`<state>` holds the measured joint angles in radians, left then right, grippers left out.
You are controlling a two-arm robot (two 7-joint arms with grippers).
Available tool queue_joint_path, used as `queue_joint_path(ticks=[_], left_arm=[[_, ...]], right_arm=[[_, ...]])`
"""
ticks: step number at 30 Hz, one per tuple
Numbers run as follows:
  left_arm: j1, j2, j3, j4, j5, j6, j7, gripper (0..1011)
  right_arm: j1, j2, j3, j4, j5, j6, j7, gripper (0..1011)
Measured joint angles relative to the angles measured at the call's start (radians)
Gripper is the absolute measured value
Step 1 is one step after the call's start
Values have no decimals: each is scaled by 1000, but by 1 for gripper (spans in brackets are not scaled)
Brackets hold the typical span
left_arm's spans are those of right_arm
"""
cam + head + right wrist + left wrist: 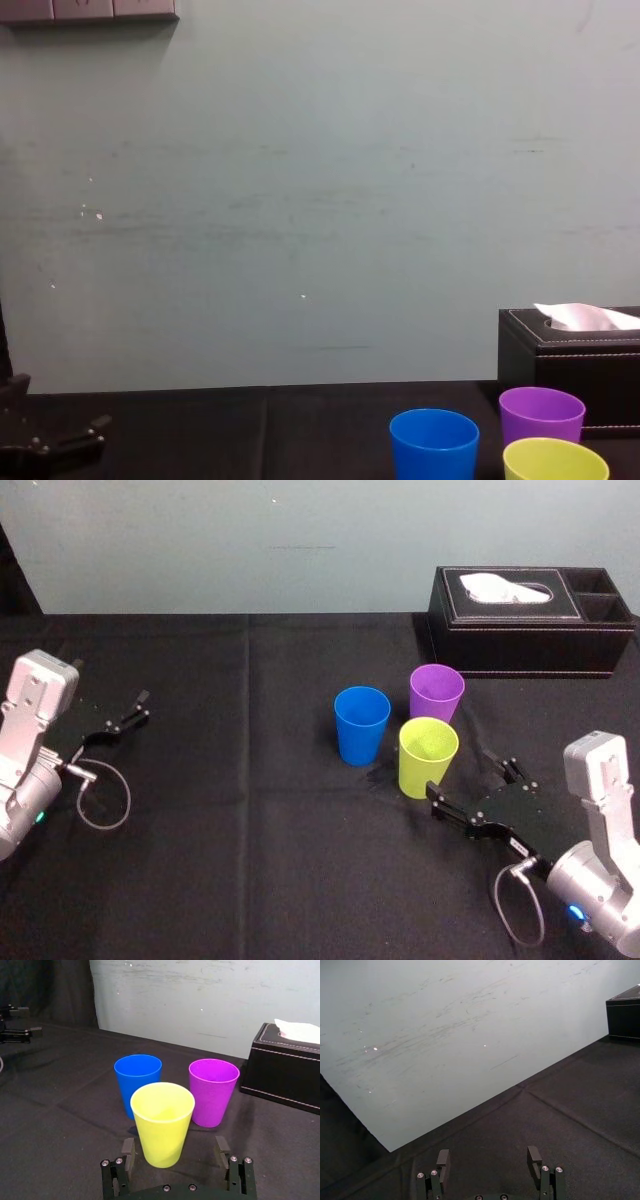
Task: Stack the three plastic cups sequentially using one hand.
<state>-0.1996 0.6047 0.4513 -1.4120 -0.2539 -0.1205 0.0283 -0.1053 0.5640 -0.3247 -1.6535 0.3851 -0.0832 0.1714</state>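
- Wall [300,200]: pale, flat and scuffed, it closes off the far edge of the work area.
- Table [250,860]: covered in matte black cloth with fold creases. Broad bare cloth lies between the left gripper and the cups, and more lies on the near side of the cups.
- Tissue box [530,630]: black, rectangular and leather-look with stitched edges, set at the rear right near the wall. White tissue [500,585] stands out of its top slot. What the two small end compartments hold cannot be told.
- Right gripper [470,780]: black flat fingers are spread wide and grasp nothing. It sits low over the cloth, just beside the yellow-green cup on that cup's near right side.
- Left gripper [135,710]: parked at the left edge, well apart from the cups, jaws released.
- Blue cup [361,725], purple cup [436,693] and yellow-green cup [427,757]: smooth tapered plastic tumblers standing upright, mouths up, right of centre.
  - They form a tight cluster, each standing separately.
  - Blue is on the left, purple is rearmost and nearest the box, and yellow-green is nearest the robot.
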Motion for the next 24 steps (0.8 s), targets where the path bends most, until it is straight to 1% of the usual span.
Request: queue_joint_path(ticks=[4, 8, 14, 18, 24], left_arm=[[0, 0, 0, 0, 0, 0, 0, 1011], [0, 0, 0, 0, 0, 0, 0, 1011], [0, 0, 0, 0, 0, 0, 0, 1011], [0, 0, 0, 0, 0, 0, 0, 1011], [0, 0, 0, 0, 0, 0, 0, 1011]], right_arm=[[26, -26, -5, 25, -9, 9, 13, 1003], [46, -40, -10, 42, -23, 15, 21, 1003], [98, -68, -19, 78, -53, 28, 42, 1003], [119, -84, -21, 94, -65, 35, 50, 1003], [134, -103, -19, 110, -78, 44, 60, 1003]])
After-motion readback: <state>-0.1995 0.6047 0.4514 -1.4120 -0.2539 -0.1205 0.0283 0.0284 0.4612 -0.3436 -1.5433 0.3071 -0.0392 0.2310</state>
